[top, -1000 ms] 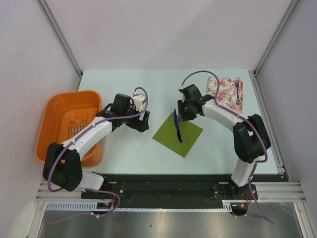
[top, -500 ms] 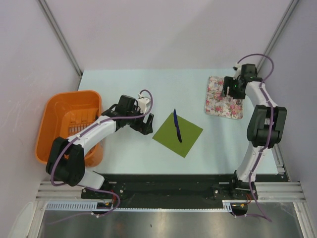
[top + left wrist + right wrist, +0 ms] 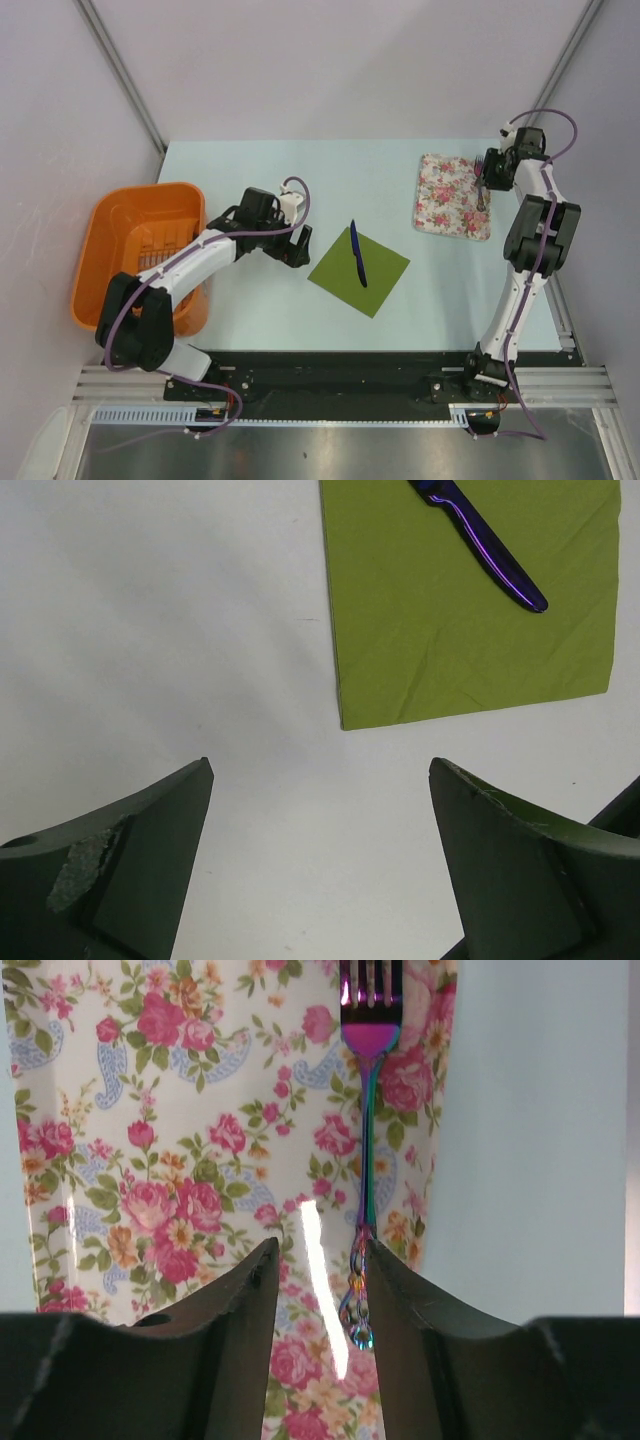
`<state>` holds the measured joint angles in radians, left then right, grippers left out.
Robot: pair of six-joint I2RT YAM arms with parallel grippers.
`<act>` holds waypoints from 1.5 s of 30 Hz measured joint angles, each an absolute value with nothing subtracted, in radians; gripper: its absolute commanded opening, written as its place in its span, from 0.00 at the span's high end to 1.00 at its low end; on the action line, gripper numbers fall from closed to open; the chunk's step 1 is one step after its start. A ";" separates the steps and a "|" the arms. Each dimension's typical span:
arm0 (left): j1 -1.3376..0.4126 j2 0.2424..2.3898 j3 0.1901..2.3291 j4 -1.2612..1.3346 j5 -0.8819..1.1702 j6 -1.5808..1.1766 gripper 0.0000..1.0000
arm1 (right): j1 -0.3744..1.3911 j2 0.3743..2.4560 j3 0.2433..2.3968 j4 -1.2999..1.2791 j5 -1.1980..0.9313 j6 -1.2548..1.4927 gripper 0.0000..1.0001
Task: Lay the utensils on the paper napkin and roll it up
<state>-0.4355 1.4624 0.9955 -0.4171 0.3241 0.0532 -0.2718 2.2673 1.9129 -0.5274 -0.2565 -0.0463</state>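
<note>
Matt creased paper napkin (image 3: 450,630), glossy iridescent metal fork (image 3: 368,1100), shiny floral mat (image 3: 180,1110)

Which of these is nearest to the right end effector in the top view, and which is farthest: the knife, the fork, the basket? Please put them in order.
1. Fork: on the floral pad, far right, right at the right end effector.
2. Knife: on the napkin, in the middle.
3. Basket: at the far left.

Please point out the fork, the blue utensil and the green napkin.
fork (image 3: 368,1120), right wrist view, its stem.
blue utensil (image 3: 357,253), top view, its middle.
green napkin (image 3: 430,630), left wrist view, bare middle.
</note>
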 measured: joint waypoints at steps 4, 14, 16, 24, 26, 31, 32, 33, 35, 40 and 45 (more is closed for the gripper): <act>-0.435 1.475 0.995 -0.418 0.318 0.054 0.05 | -0.259 2.314 1.950 -0.500 -0.250 -0.049 0.59; -0.435 1.488 0.999 -0.418 0.318 0.060 0.05 | -0.242 2.383 1.968 -0.429 -0.178 -0.058 0.57; -0.435 1.488 0.999 -0.418 0.318 0.062 0.05 | -0.242 2.389 1.975 -0.424 -0.161 -0.059 0.57; -0.435 1.489 0.999 -0.417 0.318 0.064 0.05 | -0.242 2.437 2.037 -0.420 -0.136 -0.062 0.66; -0.435 1.491 0.999 -0.417 0.317 0.066 0.05 | -0.242 2.459 2.071 -0.432 -0.136 -0.065 0.71; -0.435 1.493 1.010 -0.422 0.313 0.074 0.05 | -0.245 2.487 2.123 -0.467 -0.148 -0.084 0.72; -0.435 1.493 1.014 -0.422 0.311 0.079 0.05 | -0.245 2.487 2.124 -0.472 -0.152 -0.089 0.72; -0.435 1.493 1.016 -0.422 0.310 0.080 0.05 | -0.245 2.487 2.126 -0.480 -0.155 -0.095 0.71; -0.435 1.493 1.020 -0.422 0.307 0.080 0.05 | -0.245 2.487 2.130 -0.497 -0.160 -0.109 0.70; -0.435 1.493 1.025 -0.426 0.299 0.084 0.05 | -0.239 2.487 2.134 -0.520 -0.157 -0.144 0.72; -0.435 1.493 1.025 -0.429 0.292 0.087 0.05 | -0.221 2.487 2.140 -0.539 -0.120 -0.185 0.93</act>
